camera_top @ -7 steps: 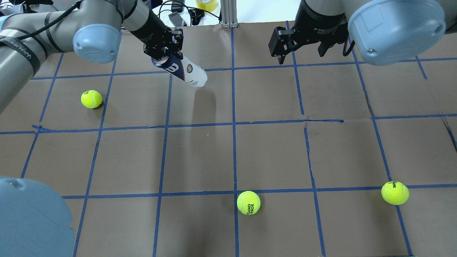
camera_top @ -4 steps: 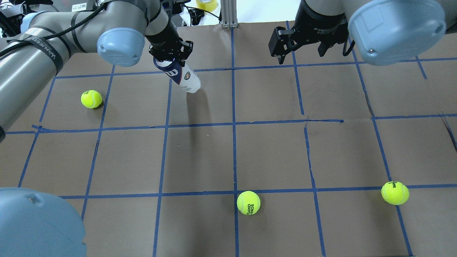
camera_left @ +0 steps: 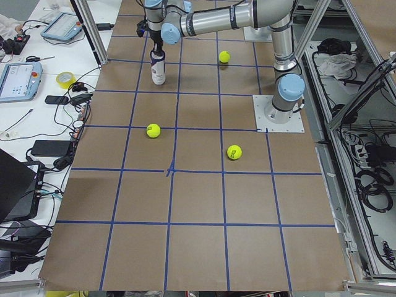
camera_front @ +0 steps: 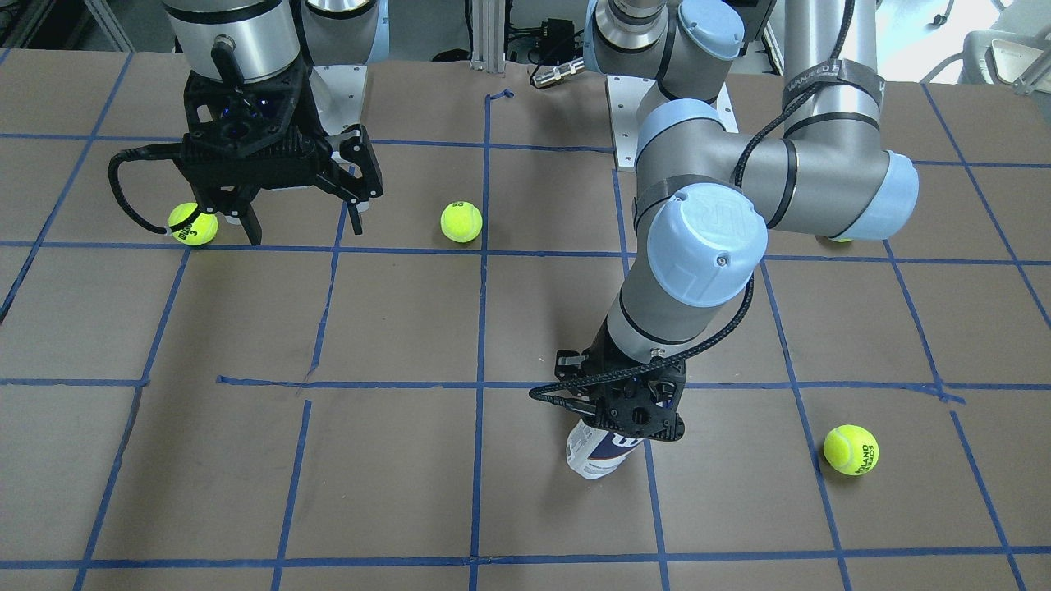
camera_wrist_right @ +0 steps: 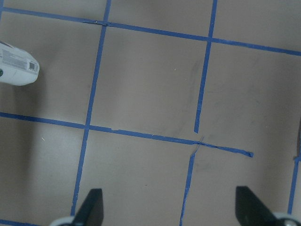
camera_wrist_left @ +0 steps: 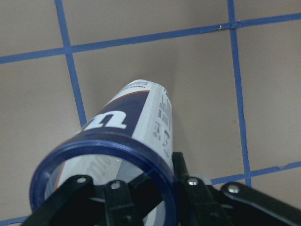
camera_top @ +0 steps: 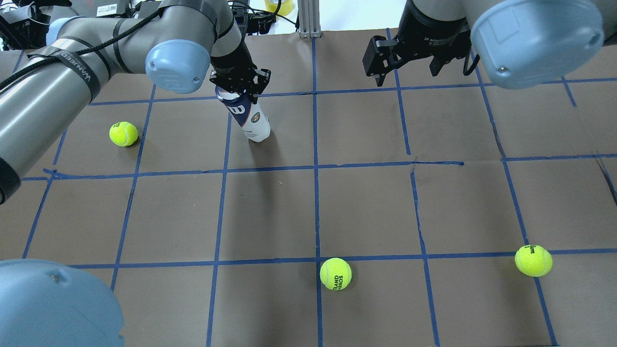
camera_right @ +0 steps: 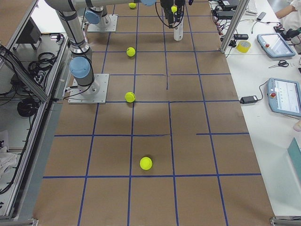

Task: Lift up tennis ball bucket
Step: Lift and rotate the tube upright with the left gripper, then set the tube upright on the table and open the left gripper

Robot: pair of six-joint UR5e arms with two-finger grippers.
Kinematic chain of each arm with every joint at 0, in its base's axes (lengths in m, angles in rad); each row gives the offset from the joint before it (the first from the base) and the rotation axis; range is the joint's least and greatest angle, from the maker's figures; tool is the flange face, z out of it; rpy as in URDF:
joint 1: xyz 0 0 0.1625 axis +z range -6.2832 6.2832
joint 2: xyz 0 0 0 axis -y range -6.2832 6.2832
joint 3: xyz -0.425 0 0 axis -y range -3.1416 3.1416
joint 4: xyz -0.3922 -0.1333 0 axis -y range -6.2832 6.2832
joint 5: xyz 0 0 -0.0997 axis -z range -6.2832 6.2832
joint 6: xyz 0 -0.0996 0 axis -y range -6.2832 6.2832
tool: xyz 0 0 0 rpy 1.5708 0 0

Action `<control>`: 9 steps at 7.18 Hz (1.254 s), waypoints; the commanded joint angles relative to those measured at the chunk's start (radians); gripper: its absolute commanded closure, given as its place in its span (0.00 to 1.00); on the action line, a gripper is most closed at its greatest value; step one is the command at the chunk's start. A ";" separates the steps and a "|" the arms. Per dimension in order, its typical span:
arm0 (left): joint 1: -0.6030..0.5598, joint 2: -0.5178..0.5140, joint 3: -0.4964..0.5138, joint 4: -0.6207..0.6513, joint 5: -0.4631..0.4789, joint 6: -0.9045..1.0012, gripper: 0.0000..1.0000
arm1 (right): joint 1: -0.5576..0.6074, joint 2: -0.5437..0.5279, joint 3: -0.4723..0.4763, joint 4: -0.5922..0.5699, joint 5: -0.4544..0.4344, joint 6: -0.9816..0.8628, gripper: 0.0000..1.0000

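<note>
— Brown paper covers the surface (camera_top: 366, 207), and blue tape (camera_top: 315, 212) cuts it into squares. Where are the arms?

— The left arm (camera_top: 72, 91) reaches out to the far side, a little left of the centre line. The right arm (camera_top: 530, 33) hangs above the far side on the right, over bare paper.

— And the bucket (camera_top: 248, 115)?

— It is in the left jaws, which are clamped on its navy-rimmed top end. It stands close to upright, rim up and base down, just beside a tape line in the second row of squares from the far side. The white W and the round crest on its label face the overhead camera.

— Is its base off the paper?

— I cannot tell. The base is very near the paper, but no view shows clearly whether it touches.

— What about the right jaws?

— They are spread wide and hold nothing.

— Any balls?

— Three yellow-green ones show from overhead. One ball (camera_top: 123, 133) lies well to the bucket's left. A second (camera_top: 335, 273) lies near the robot's edge at the centre. The third (camera_top: 533, 260) lies near that edge on the right. All three are well apart from both sets of jaws.
</note>
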 commanded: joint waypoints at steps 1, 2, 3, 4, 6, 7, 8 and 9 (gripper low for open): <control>-0.003 0.001 0.001 -0.020 -0.005 -0.006 0.34 | 0.000 -0.001 0.000 -0.002 0.001 0.000 0.00; -0.007 0.005 0.012 -0.038 -0.008 -0.021 0.21 | 0.000 -0.001 0.000 -0.002 0.000 0.000 0.00; -0.014 0.012 0.027 -0.044 -0.007 -0.024 0.06 | 0.000 -0.001 0.000 -0.002 0.000 0.000 0.00; -0.019 0.018 0.058 -0.070 -0.008 -0.040 0.00 | 0.000 -0.001 0.000 -0.002 0.000 0.000 0.00; -0.005 0.057 0.165 -0.215 -0.031 -0.046 0.00 | 0.000 0.001 0.000 -0.007 0.000 0.000 0.00; 0.013 0.087 0.181 -0.252 -0.030 -0.044 0.00 | 0.000 0.001 0.000 -0.008 0.000 0.000 0.00; 0.074 0.126 0.181 -0.257 -0.036 -0.037 0.00 | 0.000 0.001 0.000 -0.011 0.000 0.000 0.00; 0.131 0.178 0.175 -0.327 -0.030 -0.009 0.00 | 0.000 0.001 0.000 -0.011 0.000 0.000 0.00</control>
